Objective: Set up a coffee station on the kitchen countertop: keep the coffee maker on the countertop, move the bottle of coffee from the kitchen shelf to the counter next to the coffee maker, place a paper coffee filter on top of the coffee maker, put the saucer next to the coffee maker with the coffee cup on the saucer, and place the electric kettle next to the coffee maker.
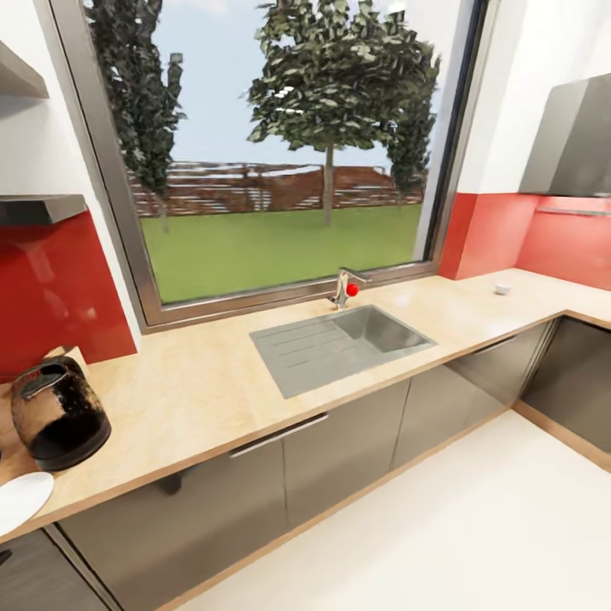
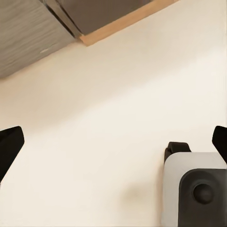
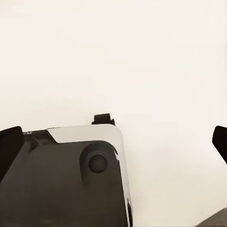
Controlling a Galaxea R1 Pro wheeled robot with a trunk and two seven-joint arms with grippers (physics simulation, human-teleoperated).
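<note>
Kettle [image 1: 58, 413] stands at the far left of the tabletop [image 1: 212, 382], in front of the red backsplash [image 1: 51, 288]. Just beside it, nearer the front edge, lies the saucer [image 1: 21, 499], cut off by the picture's edge. A sink [image 1: 339, 344] with a tap [image 1: 346, 287] is set into the tabletop below the big window [image 1: 280, 144]. Far along the tabletop on the right, well apart from the kettle, sits a tiny white thing that may be the cup [image 1: 503, 288]; it is too small to tell. At upper left a thin dark shelf [image 1: 38, 208] juts from the wall.

Left gripper [image 2: 113, 142] hangs over the pale floor [image 2: 118, 104] with its jaws spread wide and nothing between them; the robot's base [image 2: 196, 189] and a grey cabinet front [image 2: 28, 33] show there too. Right gripper [image 3: 113, 139] likewise has its jaws spread wide, bare, above the floor and the base.
</note>
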